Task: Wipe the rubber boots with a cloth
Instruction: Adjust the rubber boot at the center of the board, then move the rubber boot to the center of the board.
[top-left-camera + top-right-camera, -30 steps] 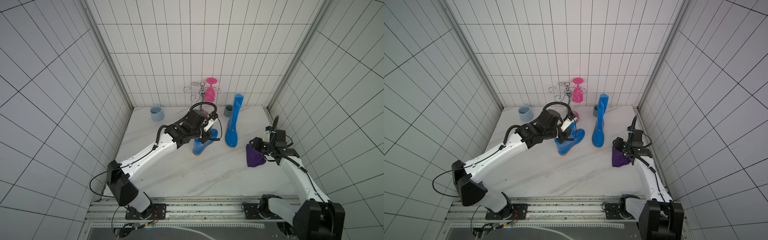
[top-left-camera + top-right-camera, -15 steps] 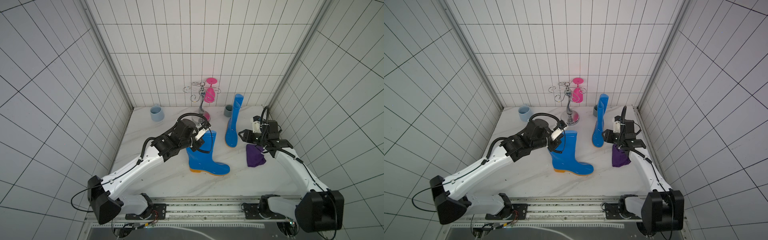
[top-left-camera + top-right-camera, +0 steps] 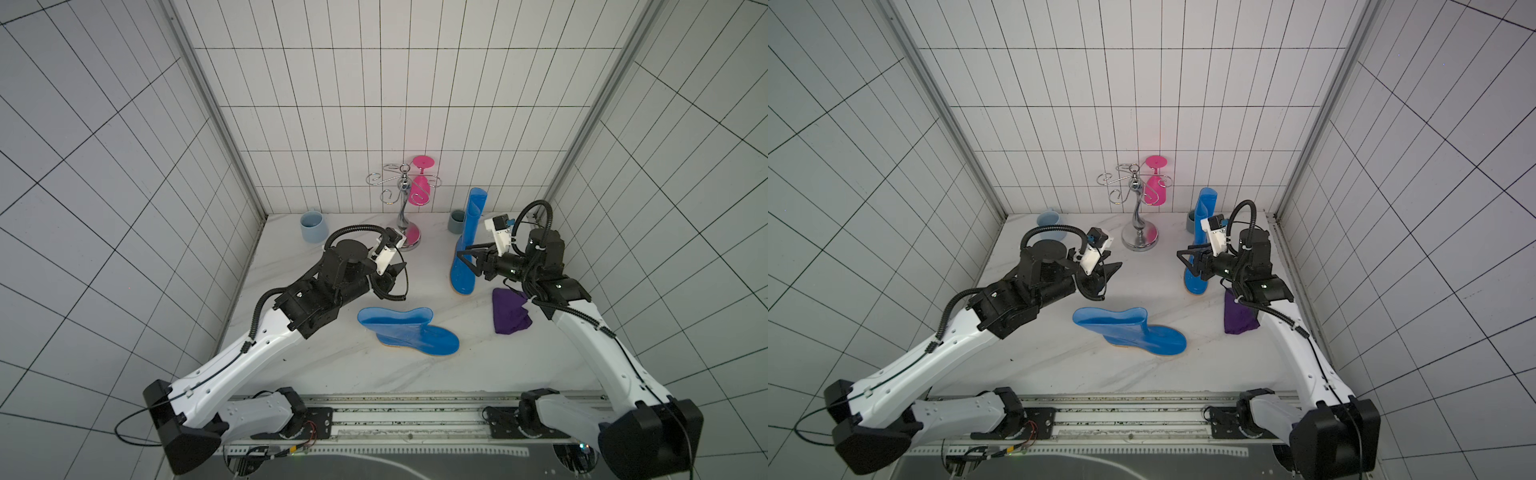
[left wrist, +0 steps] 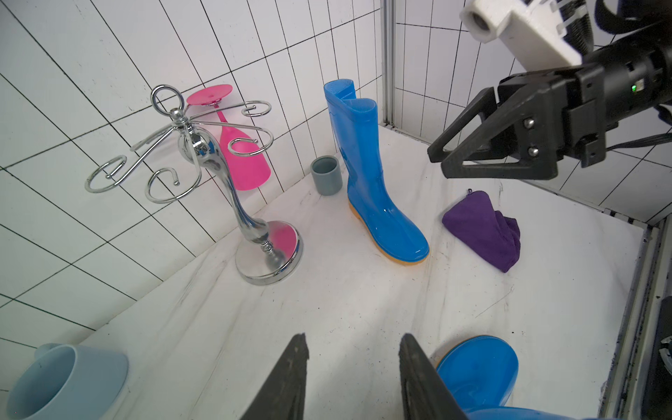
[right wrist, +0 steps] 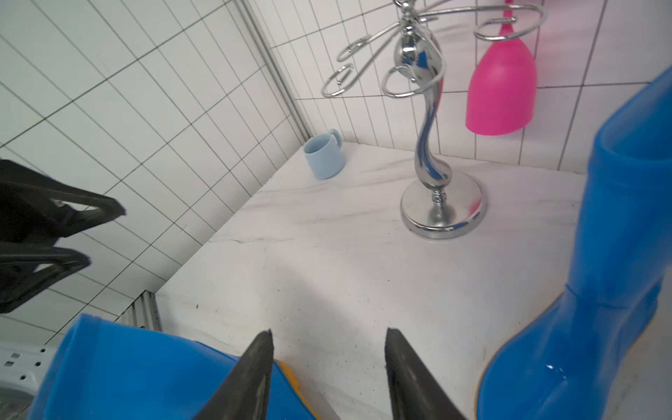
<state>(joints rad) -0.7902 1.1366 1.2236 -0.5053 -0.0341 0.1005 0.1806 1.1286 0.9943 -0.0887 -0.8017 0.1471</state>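
Jaws on both arms stand apart and empty: the left jaws hang just behind the near boot [image 3: 409, 334], which stands upright on its sole in the middle of the desk [image 3: 332, 370], and the right jaws hover in front of the far boot [image 3: 466, 249] by the back wall. The cloth [image 3: 510, 316] lies bunched on the desk beneath the right arm [image 3: 582, 332], touched by neither. Fetching it looks like a later step: the right jaws should then drop onto a raised fold and pinch so that plenty hangs free, while the left jaws steady the near boot's shaft, since glossy rubber would likely skid or tip under a push. A second ago the left jaws were clamped on that boot, back beside its partner; it has since been carried forward, set down and let go. The right arm, then low over the cloth, has lifted and turned away; the cloth has not moved
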